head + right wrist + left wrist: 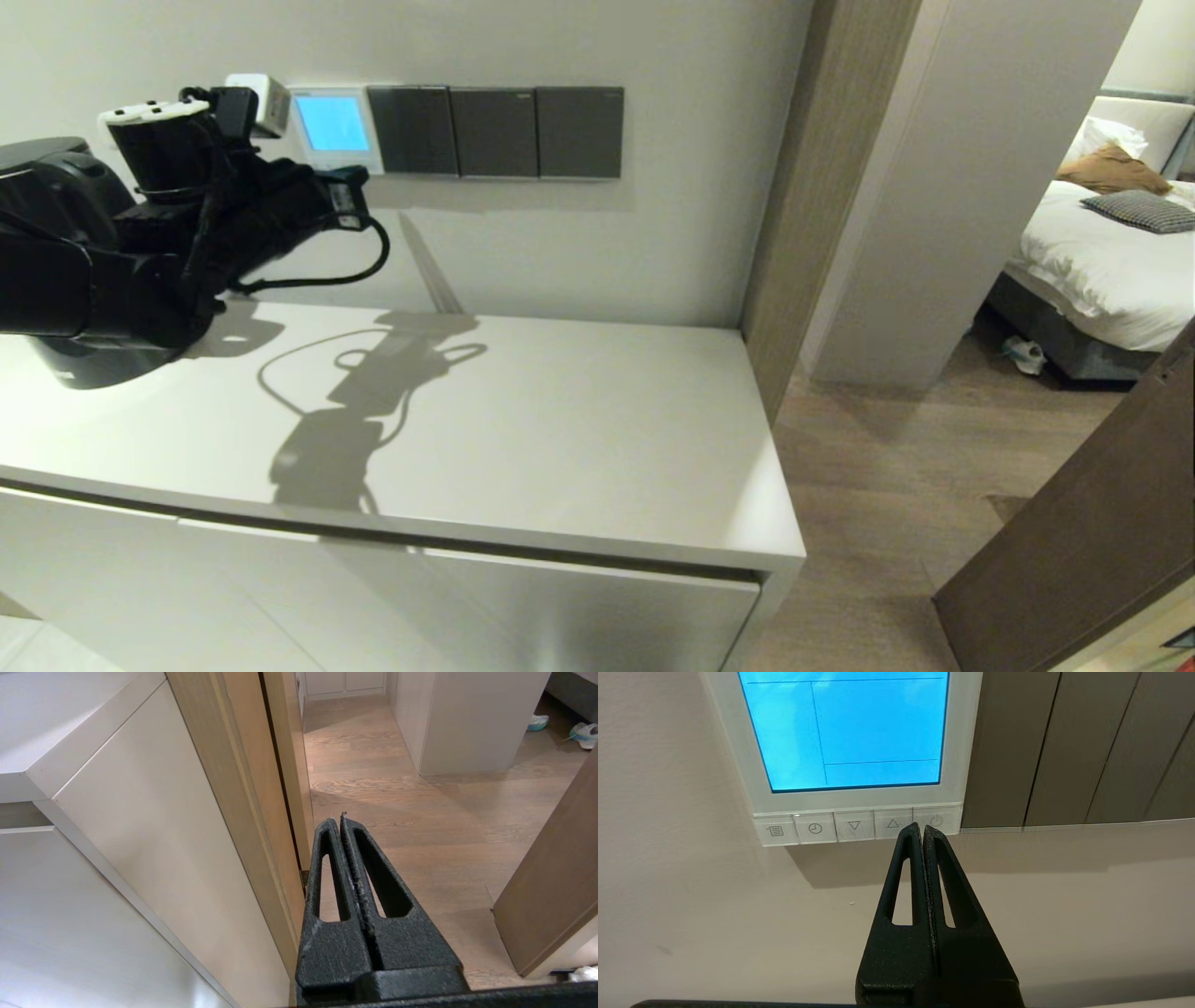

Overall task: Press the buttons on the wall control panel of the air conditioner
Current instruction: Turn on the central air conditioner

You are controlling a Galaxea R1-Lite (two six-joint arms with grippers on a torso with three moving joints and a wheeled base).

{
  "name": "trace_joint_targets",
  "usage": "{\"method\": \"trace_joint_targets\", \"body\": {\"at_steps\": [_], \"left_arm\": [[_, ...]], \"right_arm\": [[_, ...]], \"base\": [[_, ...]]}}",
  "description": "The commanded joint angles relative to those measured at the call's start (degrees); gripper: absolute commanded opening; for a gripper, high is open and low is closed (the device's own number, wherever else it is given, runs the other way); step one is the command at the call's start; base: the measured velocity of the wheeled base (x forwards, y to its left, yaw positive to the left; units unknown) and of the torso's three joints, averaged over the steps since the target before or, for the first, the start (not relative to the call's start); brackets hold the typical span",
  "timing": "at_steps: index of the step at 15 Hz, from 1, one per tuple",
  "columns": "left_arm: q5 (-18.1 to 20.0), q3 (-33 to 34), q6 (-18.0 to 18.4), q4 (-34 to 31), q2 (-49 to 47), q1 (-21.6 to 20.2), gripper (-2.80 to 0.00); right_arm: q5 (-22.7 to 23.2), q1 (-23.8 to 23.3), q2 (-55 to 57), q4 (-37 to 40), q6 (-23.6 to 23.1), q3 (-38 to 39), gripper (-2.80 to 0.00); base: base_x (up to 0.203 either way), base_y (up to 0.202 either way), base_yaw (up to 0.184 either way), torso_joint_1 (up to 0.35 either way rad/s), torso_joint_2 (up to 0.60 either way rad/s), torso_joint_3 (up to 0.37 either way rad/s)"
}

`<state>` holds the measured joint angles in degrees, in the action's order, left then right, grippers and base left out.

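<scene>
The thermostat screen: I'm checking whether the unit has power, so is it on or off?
On. The air conditioner's wall control panel shows a glowing blue screen in both views.

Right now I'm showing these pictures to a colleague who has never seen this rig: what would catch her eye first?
The glowing blue screen of the air conditioner's wall control panel, on the wall above the white cabinet, stands out first. Next, the left gripper, fingers shut, points at the buttons, its tip between the up-arrow and power keys. The right gripper hangs shut beside the cabinet, over the wooden floor.
</scene>
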<state>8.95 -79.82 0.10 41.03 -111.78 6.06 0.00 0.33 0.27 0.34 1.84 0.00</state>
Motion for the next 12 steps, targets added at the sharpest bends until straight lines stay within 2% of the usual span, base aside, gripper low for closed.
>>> {"method": "trace_joint_targets", "body": {"at_steps": [1, 9, 12], "left_arm": [[-0.1, -0.5, 0.0, 0.3, -0.6, 0.0, -2.80], [-0.4, -3.1, 0.0, -0.1, -3.5, 0.0, -2.80], [-0.4, -2.1, 0.0, 0.3, -2.5, 0.0, -2.80]], "right_arm": [[0.0, 0.0, 0.1, 0.0, 0.0, 0.1, -2.80], [0.0, 0.0, 0.1, 0.0, 0.0, 0.1, -2.80], [0.0, 0.0, 0.1, 0.0, 0.0, 0.1, -2.80]], "base": [[0.000, 0.000, 0.000, 0.000, 0.00, 0.000], [0.000, 0.000, 0.000, 0.000, 0.00, 0.000], [0.000, 0.000, 0.000, 0.000, 0.00, 0.000]]}}
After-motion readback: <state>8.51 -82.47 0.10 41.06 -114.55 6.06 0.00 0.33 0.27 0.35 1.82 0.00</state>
